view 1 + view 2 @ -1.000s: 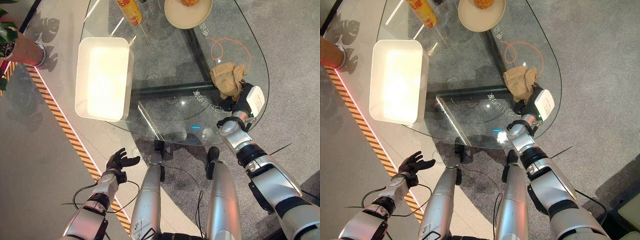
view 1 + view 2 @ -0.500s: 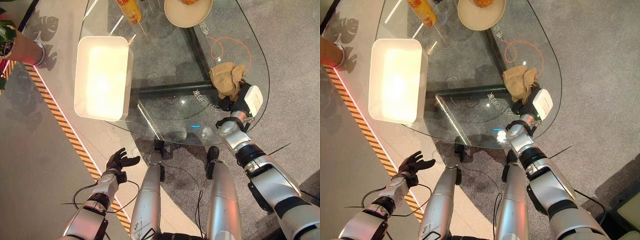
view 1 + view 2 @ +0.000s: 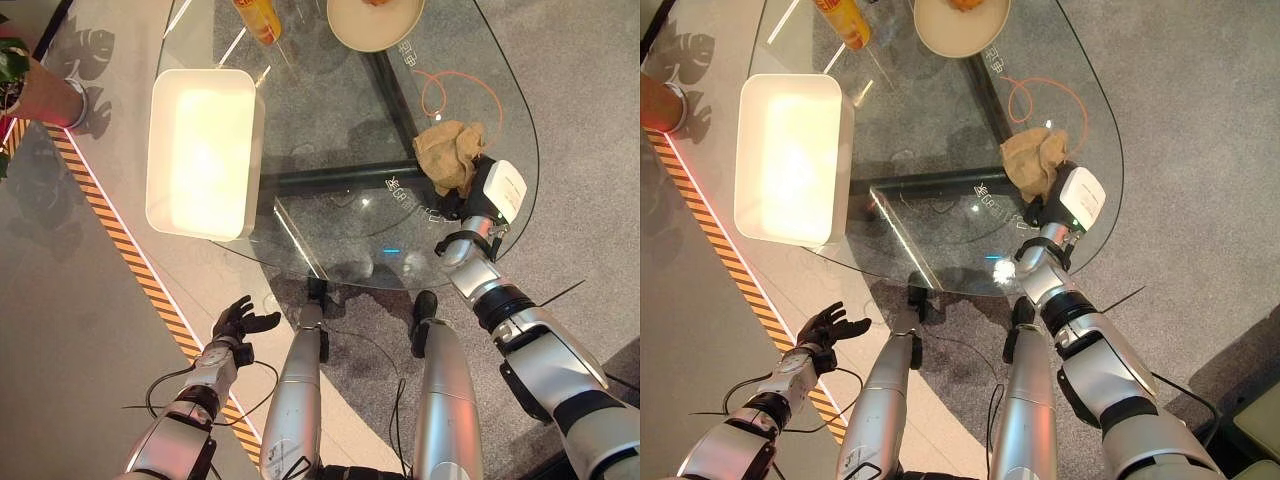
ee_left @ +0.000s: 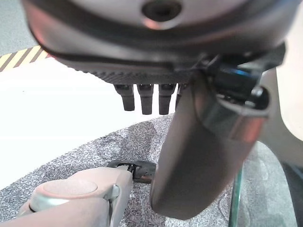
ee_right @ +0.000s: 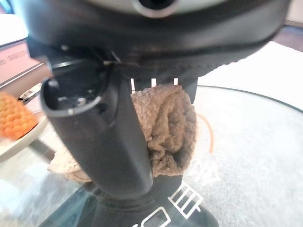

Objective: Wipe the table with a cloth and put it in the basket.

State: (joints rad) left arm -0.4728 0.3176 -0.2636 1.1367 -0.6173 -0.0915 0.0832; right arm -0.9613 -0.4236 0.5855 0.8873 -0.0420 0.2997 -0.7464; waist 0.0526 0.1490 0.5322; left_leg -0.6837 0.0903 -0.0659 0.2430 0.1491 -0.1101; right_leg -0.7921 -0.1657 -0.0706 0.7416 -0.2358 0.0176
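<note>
Step in hand: holding the cloth up, as I judge it; the right hand (image 3: 470,200) holds the near edge of the cloth (image 3: 450,155) at the right of the frame, above the glass table (image 3: 340,130)
Right hand: in its wrist view the fingers (image 5: 182,94) come down over the tan cloth (image 5: 165,127) with the thumb alongside, the fabric bunched between them, so it reads as clamped on the cloth
Cloth: crumpled, held above the glass near the table's right rim, just this side of an orange cord (image 3: 455,95) that seems to lie beneath the glass
Basket: the white rectangular basket (image 3: 200,150) stands at the left of the frame, on the table's left edge, well apart from the cloth
Left hand: the left hand (image 3: 240,322) hangs at lower left, off the table, fingers spread and holding nothing
Other things: a plate (image 3: 372,25) with something orange on it at top centre, a yellow bottle (image 3: 258,18) beside it at top
Next move, a judgement: lower the cloth and sweep it across the glass with the grip kept firm, then carry it left across the table to the basket; the plate and bottle lie near that path
</note>
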